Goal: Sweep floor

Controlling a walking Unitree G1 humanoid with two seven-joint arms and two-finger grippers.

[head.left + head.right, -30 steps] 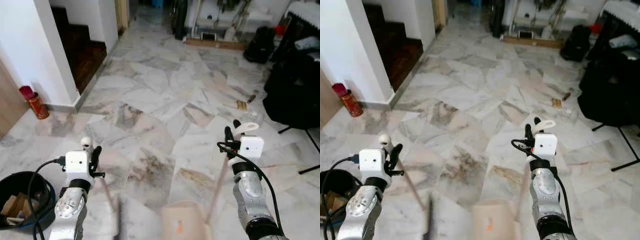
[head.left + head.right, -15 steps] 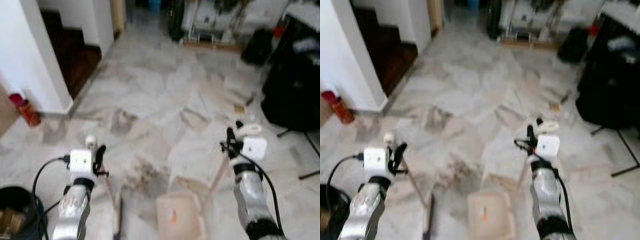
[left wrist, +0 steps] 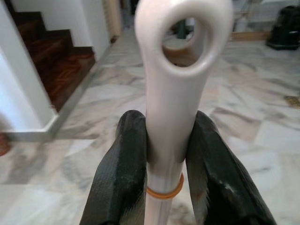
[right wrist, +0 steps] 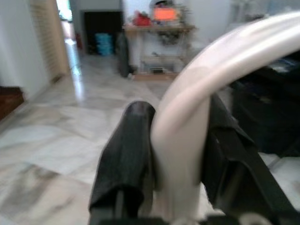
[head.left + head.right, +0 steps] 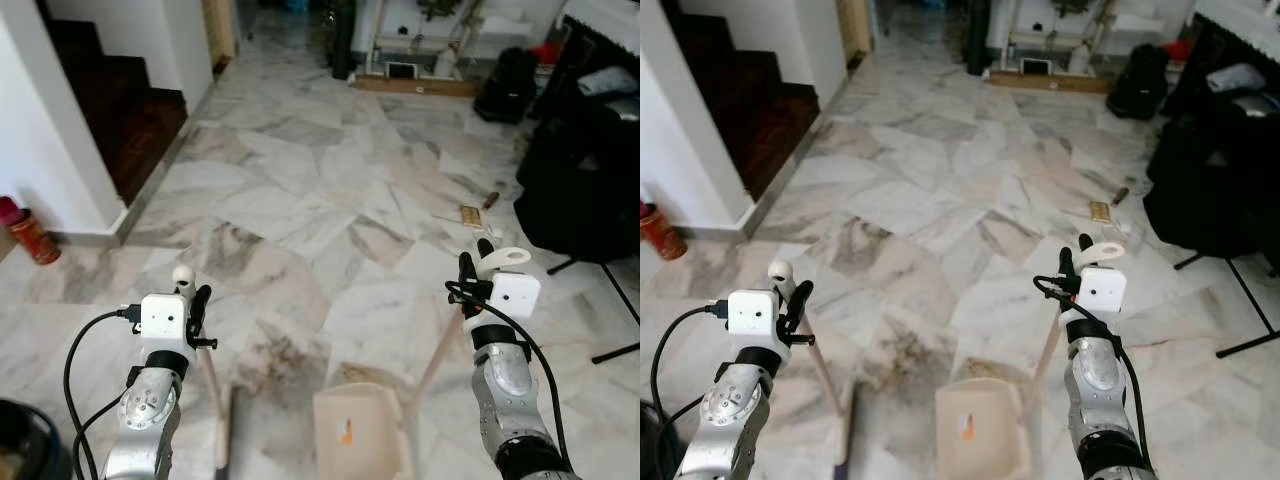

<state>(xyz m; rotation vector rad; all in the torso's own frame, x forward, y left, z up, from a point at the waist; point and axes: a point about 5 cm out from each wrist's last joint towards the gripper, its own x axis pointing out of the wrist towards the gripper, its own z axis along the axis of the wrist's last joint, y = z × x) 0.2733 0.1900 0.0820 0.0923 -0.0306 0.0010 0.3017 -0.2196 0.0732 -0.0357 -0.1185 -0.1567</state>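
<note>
the left gripper (image 3: 164,154) is clamped on the top of the broom handle (image 3: 176,93), both black fingers (image 3: 123,168) pressed against the pale shaft just below its ring-shaped end. the shaft runs down and to the right from the gripper to the broom head (image 5: 224,435), which sits on the marble floor (image 5: 320,190) at the near left, just left of the dustpan.

the right gripper (image 4: 171,154) is closed around the looped top of the dustpan handle (image 4: 206,89), one finger on each side of it. that handle slants down and left to the beige dustpan (image 5: 360,435), which rests on the floor near the bottom middle, between the two arms, with a small orange mark on it.

out on the floor, a small tan scrap (image 5: 470,213) and a darker piece (image 5: 490,199) lie at the far right, close to a black draped shape (image 5: 590,170). a dark wooden staircase (image 5: 110,100) rises at the far left, a red canister (image 5: 25,232) stands by the white wall at its foot, and the rim of a dark bin (image 5: 25,440) sits at the near left corner.
</note>
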